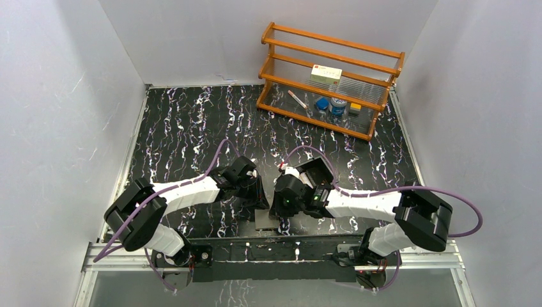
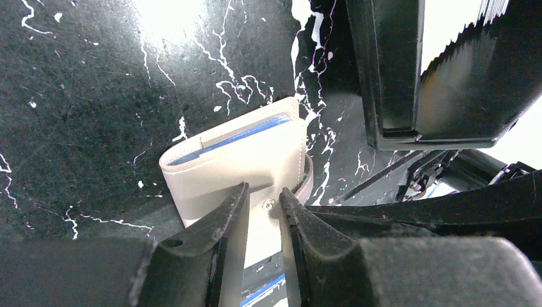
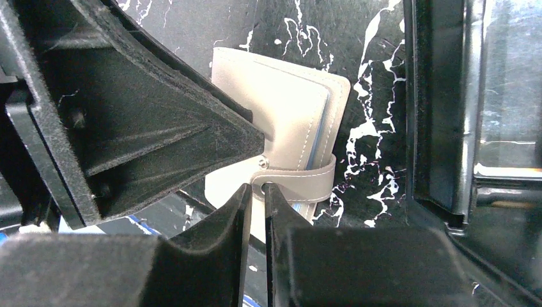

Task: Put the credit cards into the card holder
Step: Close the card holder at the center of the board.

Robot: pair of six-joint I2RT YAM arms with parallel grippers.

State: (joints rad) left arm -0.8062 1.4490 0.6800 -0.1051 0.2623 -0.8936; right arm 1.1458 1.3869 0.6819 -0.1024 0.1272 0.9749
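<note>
The tabletop (image 1: 185, 121) is black, marbled with white and purple veins. The card holder (image 2: 249, 160) is pale greyish-beige with light stitching and a blue edge inside. In the top view's upper right, the rack (image 1: 332, 39) is orange-brown wood; the cables (image 1: 441, 188) are purple.

No text is legible; the white box's (image 1: 326, 75) print is too small.

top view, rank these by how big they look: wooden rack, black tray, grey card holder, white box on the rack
1. orange-brown wooden shelf rack
2. black box-like tray
3. small flat grey card holder and white rectangular box on the rack look alike; the holder is partly hidden, so unranked
</note>
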